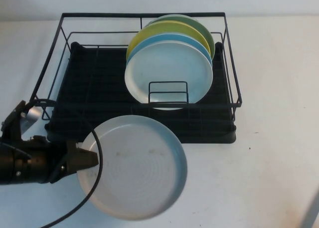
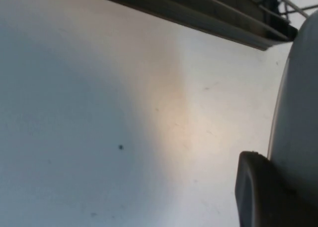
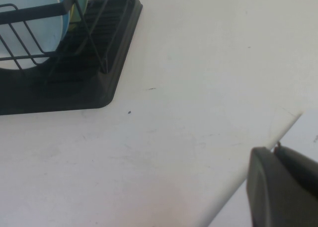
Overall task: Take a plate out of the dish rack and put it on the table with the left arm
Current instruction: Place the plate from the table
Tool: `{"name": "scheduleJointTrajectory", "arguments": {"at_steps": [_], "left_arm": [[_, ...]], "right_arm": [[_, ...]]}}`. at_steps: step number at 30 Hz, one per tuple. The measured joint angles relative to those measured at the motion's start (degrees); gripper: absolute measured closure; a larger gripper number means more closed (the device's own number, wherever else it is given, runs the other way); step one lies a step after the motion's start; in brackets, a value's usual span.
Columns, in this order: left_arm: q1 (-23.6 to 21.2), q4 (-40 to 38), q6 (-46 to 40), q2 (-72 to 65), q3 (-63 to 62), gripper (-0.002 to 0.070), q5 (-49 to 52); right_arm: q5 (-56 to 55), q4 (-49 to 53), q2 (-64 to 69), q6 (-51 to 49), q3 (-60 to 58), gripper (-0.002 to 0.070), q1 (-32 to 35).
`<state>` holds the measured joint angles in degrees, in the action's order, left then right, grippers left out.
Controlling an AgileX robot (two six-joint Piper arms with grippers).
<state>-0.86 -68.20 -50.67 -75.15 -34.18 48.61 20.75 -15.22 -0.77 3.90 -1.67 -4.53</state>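
A: Start at the left claw (image 1: 88, 159). What is it doing?

B: It's clamped on the left rim of the plate (image 1: 133, 166), low at the near-left of the high view. The left arm (image 1: 30, 163) reaches in level from the left edge, wrist pointing right, its cable looping down over the plate's left side.

A: And the plate itself?

B: Out of the dish rack (image 1: 142, 78), in front of the rack's near edge and overlapping it slightly in the high view. It looks a little tilted. I can't tell whether its far side touches the tabletop (image 1: 269, 178); the left wrist view shows tabletop beside the plate's edge (image 2: 298, 122).

A: So which step?

B: The placing, I'd judge. The lift out is done. Next it needs to lower until the plate lies flat, then spread the fingers and back away leftward without dragging it.

A: The rest of the rack?

B: A whiter plate (image 1: 169, 73) stands upright in front of blue, yellow and green ones.

A: The right claw (image 3: 280, 187)?

B: Parked over bare tabletop near the rack's corner, well off to the right. Its fingers are together.
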Motion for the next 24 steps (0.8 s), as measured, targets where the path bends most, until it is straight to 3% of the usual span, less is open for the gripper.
{"name": "scheduleJointTrajectory", "arguments": {"at_steps": [6, 16, 19, 24], "left_arm": [[0.0, -2.6, -4.5, -7.0, 0.0, 0.0623, -3.3], [0.0, -13.6, -18.3, -17.7, 0.0, 0.0603, -4.1], [0.0, -15.7, -22.4, -18.3, 0.0, 0.0515, -4.0], [0.0, -16.4, -24.5, -18.3, 0.0, 0.0288, -3.9]], "right_arm": [[0.0, 0.0, 0.0, 0.0, 0.0, 0.0696, 0.0], [0.0, 0.0, 0.0, 0.0, 0.0, 0.0696, 0.0], [0.0, 0.0, 0.0, 0.0, 0.0, 0.0696, 0.0], [0.0, 0.0, 0.0, 0.0, 0.0, 0.0696, 0.0]]}}
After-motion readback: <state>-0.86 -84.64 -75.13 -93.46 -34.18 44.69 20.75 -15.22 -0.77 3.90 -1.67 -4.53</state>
